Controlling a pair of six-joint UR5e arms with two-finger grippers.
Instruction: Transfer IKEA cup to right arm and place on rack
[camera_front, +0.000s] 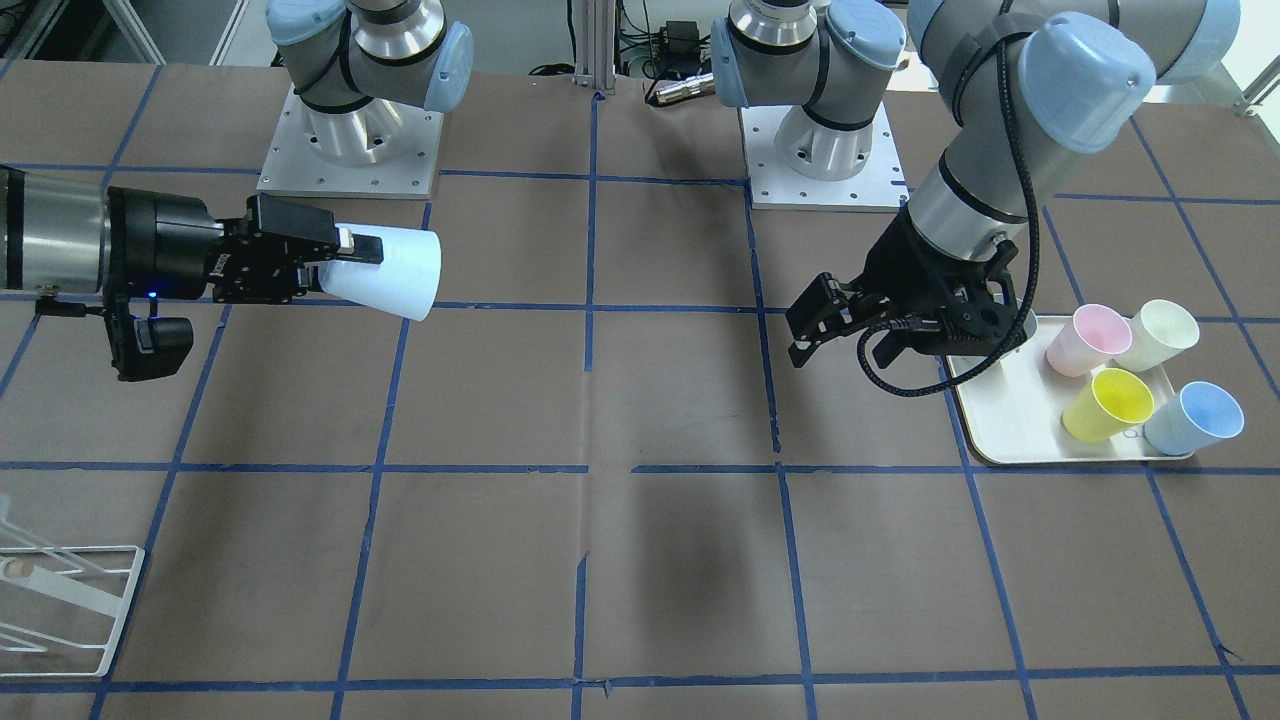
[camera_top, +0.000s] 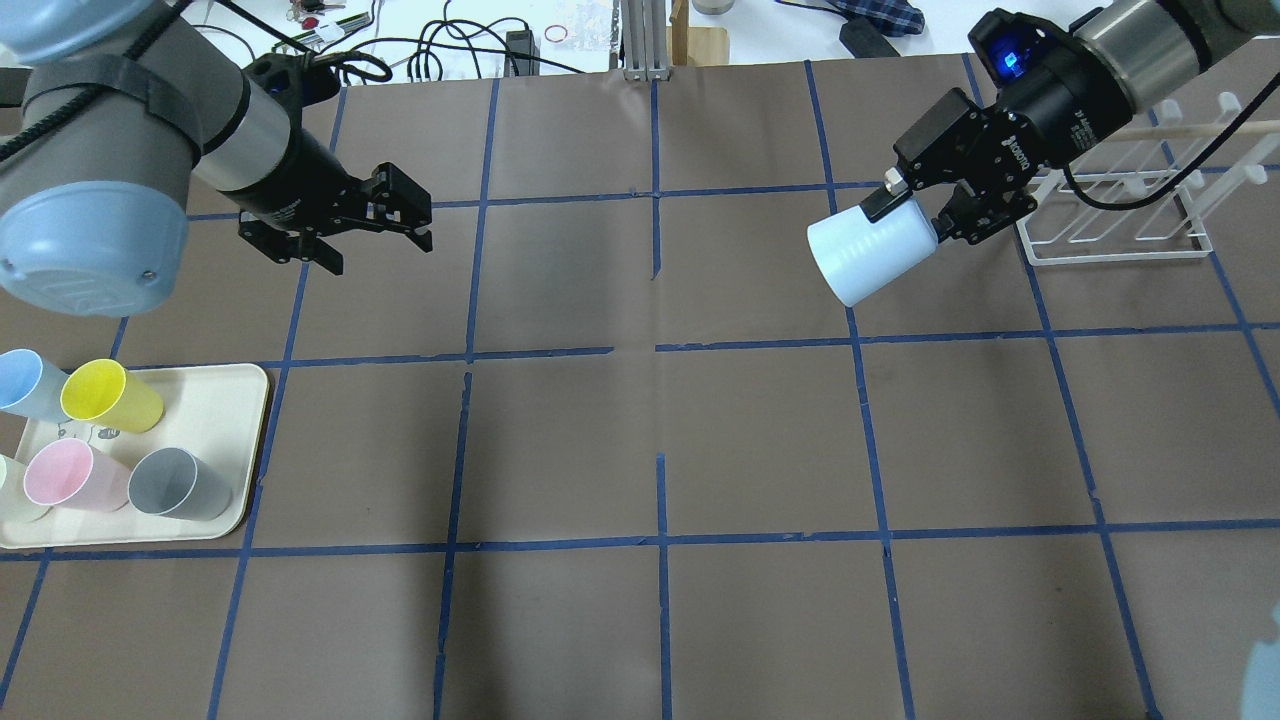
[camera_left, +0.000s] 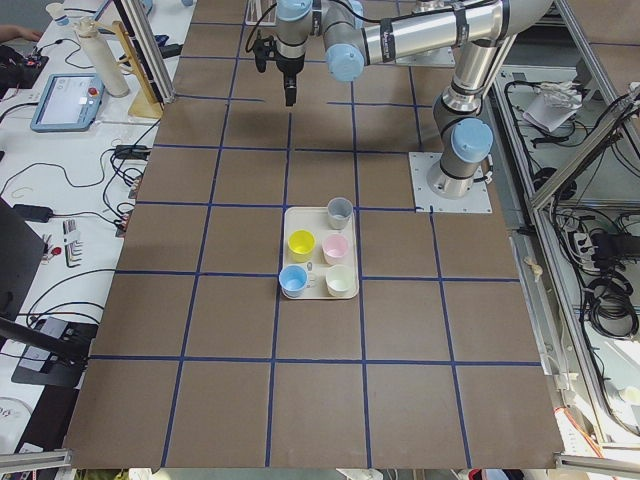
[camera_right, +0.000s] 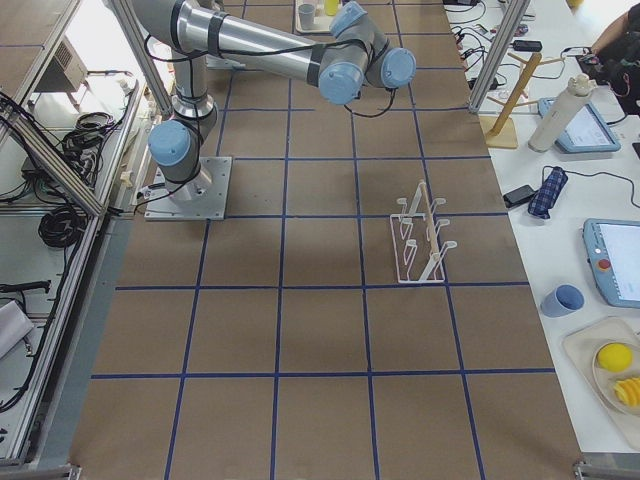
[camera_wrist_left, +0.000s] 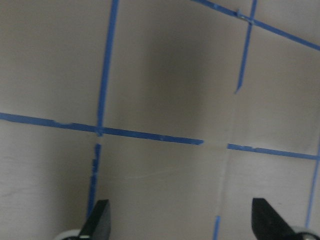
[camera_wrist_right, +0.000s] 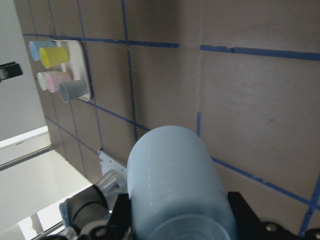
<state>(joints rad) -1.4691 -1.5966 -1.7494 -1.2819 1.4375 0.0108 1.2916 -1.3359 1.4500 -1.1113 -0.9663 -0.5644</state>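
Note:
My right gripper (camera_top: 922, 214) is shut on the base end of the pale blue IKEA cup (camera_top: 868, 255) and holds it on its side in the air, mouth toward the table's middle. The cup also shows in the front-facing view (camera_front: 390, 272) and fills the right wrist view (camera_wrist_right: 172, 185). The white wire rack (camera_top: 1120, 215) stands just behind the right gripper, near the table's right end; it also shows in the front-facing view (camera_front: 60, 600). My left gripper (camera_top: 380, 240) is open and empty above the table at the left; the left wrist view shows only bare paper between its fingertips (camera_wrist_left: 99, 220).
A beige tray (camera_top: 235, 400) at the front left holds a second blue cup (camera_top: 25, 380), a yellow cup (camera_top: 110, 397), a pink cup (camera_top: 65, 475), a grey cup (camera_top: 180, 485) and a cream cup. Brown paper with blue tape lines covers the table.

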